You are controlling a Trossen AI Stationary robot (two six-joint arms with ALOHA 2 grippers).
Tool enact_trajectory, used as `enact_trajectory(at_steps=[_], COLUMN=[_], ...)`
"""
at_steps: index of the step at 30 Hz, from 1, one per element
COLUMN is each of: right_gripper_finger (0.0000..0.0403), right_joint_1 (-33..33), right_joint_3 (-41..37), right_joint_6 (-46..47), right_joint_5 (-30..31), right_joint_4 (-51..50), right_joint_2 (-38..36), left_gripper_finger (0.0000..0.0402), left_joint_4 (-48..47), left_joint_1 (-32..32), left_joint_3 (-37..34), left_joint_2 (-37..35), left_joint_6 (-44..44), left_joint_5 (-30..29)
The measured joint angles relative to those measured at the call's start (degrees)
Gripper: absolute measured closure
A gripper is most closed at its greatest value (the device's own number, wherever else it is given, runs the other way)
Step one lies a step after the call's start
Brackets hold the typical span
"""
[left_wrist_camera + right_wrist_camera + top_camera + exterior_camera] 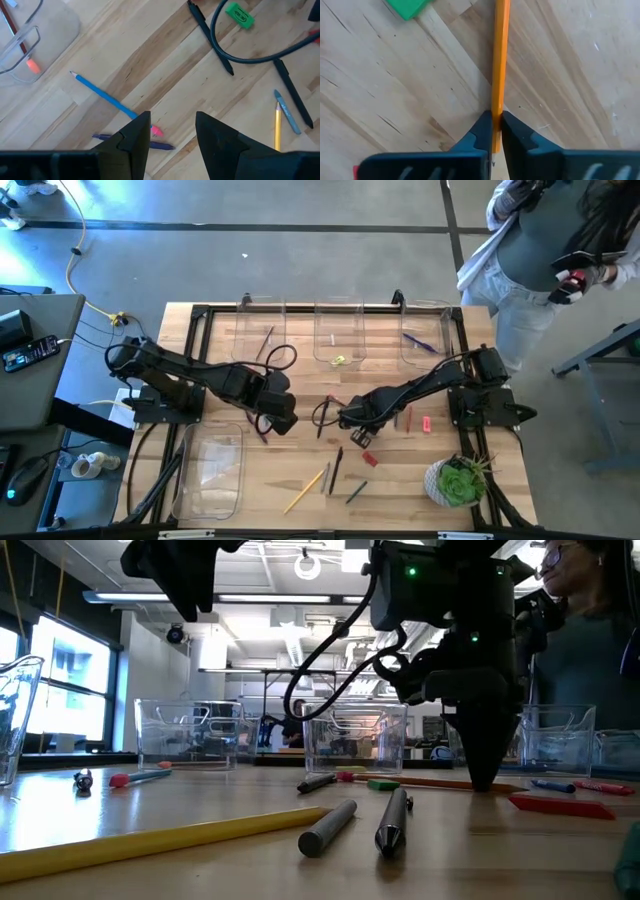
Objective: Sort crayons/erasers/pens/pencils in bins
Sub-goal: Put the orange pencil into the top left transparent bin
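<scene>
Orange pencil (pixel 500 55) pinched by right gripper (pixel 495 131).

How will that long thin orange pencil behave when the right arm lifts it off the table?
The long thin orange pencil looks rigid, so it should stay straight. The right gripper has its fingers pinching it near one end, so the free end may droop or pivot. Being slim and smooth, it could roll if dropped.
</scene>
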Motion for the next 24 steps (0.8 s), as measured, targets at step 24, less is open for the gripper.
enact_trajectory(at_steps=[24], right_gripper_finger=[0.04], right_joint_1=[0.61], right_joint_3=[-0.33], right_joint_6=[-2.85], right_joint_5=[1.54], right_joint_4=[-4.35], right_joint_2=[-13.46], left_gripper_finger=[0.0258], left_joint_4=[-0.23], left_joint_1=[-2.57], left_joint_3=[0.02], left_joint_2=[-0.47], left_joint_6=[4.02], left_joint_5=[-3.78])
